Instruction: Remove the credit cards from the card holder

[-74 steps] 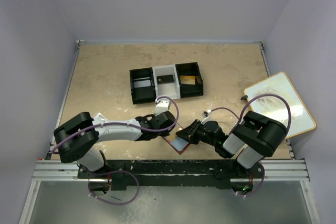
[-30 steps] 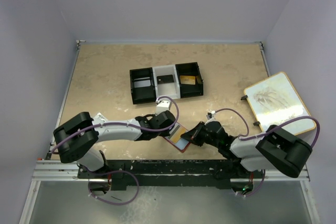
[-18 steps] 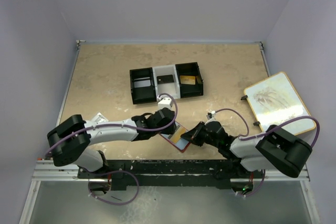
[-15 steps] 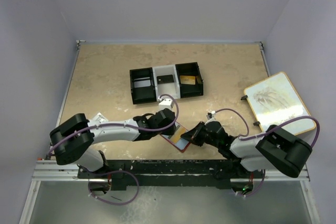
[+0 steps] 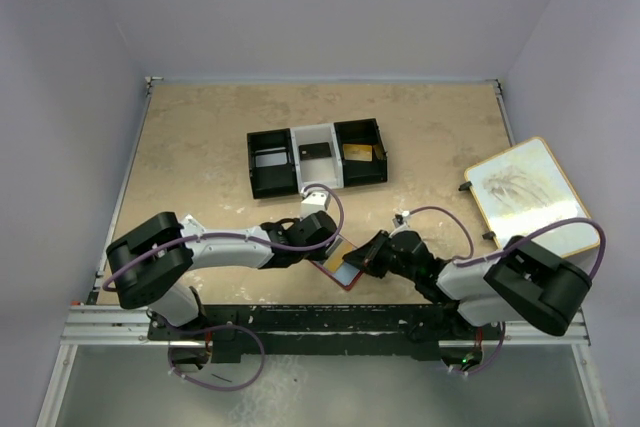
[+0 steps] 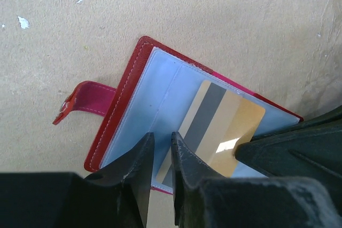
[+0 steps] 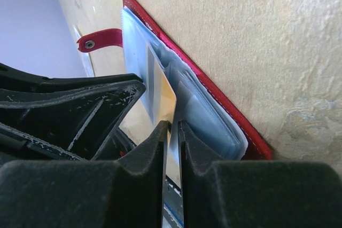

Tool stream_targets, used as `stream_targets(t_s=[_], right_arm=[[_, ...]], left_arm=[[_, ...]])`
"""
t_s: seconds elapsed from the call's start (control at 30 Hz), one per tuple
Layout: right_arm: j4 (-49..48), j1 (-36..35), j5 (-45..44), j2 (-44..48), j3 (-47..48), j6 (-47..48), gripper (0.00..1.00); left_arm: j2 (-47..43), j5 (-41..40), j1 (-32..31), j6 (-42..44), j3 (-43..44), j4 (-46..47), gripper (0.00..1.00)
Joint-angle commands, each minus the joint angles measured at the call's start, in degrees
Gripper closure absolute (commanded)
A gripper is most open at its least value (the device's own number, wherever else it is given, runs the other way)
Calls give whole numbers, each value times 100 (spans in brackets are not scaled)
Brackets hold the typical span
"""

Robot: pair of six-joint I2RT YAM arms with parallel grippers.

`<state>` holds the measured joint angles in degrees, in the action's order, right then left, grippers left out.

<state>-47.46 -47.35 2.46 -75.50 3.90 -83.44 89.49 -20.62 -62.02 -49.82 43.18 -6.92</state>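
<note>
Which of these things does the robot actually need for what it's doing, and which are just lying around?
For the job: red card holder; gold credit card, sticking out of it.
Idle for now: three-compartment tray; picture board.

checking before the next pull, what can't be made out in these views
- Whether the right gripper really grips the card: right wrist view, gap too narrow to tell.
- Other cards in the holder: left wrist view, hidden under the visible card and the left gripper.
- What is in the tray: top view, too small.
</note>
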Motion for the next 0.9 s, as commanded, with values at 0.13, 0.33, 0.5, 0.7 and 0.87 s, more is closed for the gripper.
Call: stream_targets(t_s=[0.13, 0.33, 0.5, 0.7, 0.87], right_arm=[[-573, -15, -75, -485, 188, -1, 82], [-766, -18, -14, -562, 199, 29, 84], [-923, -20, 131, -601, 231, 214, 84], [-947, -20, 128, -789, 282, 207, 84], [-1323, -20, 215, -1175, 309, 177, 83]], left_arm=[[42, -138, -3, 158, 41, -279, 84], [13, -140, -3, 140, 39, -269, 84], [31, -91, -3, 115, 36, -215, 85], [3, -96, -3, 108, 35, -205, 85], [-39, -91, -3, 96, 27, -205, 85]])
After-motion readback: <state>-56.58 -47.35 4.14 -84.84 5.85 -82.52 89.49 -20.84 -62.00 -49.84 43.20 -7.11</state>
